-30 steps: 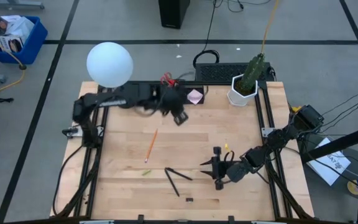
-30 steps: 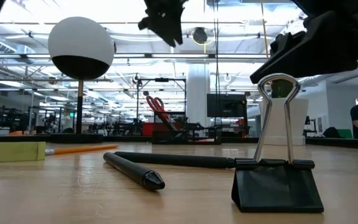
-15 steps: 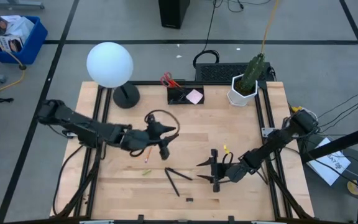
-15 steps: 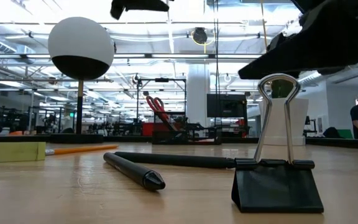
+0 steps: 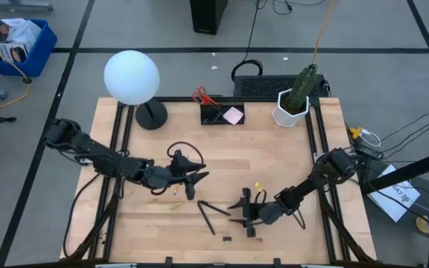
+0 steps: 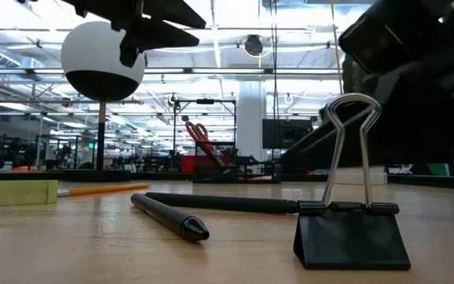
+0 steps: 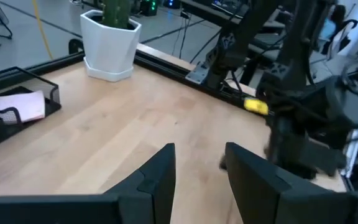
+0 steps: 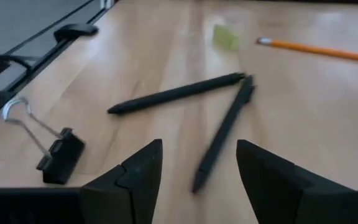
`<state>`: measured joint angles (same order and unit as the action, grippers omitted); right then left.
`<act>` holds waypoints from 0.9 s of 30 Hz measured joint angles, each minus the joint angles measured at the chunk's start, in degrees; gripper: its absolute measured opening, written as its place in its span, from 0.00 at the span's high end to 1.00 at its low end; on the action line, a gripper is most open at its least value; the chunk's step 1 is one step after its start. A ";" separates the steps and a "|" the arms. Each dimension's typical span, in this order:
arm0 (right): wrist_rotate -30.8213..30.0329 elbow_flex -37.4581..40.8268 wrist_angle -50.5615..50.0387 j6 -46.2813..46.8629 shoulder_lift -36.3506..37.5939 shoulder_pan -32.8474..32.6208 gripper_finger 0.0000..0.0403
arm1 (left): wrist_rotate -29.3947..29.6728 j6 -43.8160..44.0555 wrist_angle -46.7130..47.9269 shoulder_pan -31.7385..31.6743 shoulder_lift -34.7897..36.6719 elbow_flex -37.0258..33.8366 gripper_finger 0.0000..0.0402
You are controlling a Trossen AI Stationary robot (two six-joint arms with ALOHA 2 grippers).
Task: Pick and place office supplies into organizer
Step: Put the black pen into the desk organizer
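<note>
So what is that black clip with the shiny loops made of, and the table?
The small black binder clip looks like matte painted metal; its silvery wire handles gleam like steel. The pale planked table looks like unpainted wood: grain lines and board seams show. Neither is certain from looks alone.

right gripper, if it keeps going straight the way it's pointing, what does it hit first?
Most likely the two black pens: in the right wrist view they lie crossed on the table right ahead of the open right gripper. The binder clip sits off to one side. Depth is uncertain.
</note>
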<state>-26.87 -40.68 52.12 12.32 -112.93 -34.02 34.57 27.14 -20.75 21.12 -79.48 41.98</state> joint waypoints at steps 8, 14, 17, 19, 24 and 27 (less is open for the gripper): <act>1.40 -4.83 -0.48 0.47 -5.45 0.73 0.52 | 0.00 -0.28 -2.05 0.16 0.00 -0.02 0.63; 1.28 -5.09 -0.91 2.83 -7.58 2.59 0.52 | -0.06 -3.27 -3.63 0.87 0.02 -0.04 0.63; 1.25 -5.14 -0.43 4.62 -8.64 3.60 0.53 | -0.07 -3.47 -3.58 0.81 0.02 -0.04 0.63; 1.39 -5.13 -0.57 4.96 -8.94 4.33 0.53 | -0.07 -4.45 -3.58 0.81 0.02 -0.04 0.63; 1.94 -3.89 -0.84 4.80 -8.94 5.98 0.57 | -0.07 -5.84 -3.80 0.67 0.02 -0.04 0.63; 1.50 -2.05 -1.13 5.34 -8.96 7.00 0.61 | -0.07 -6.49 -4.71 0.66 0.02 -0.04 0.63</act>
<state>-25.37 -42.73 50.98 17.66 -121.89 -27.02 34.50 20.65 -25.46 21.78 -79.46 41.93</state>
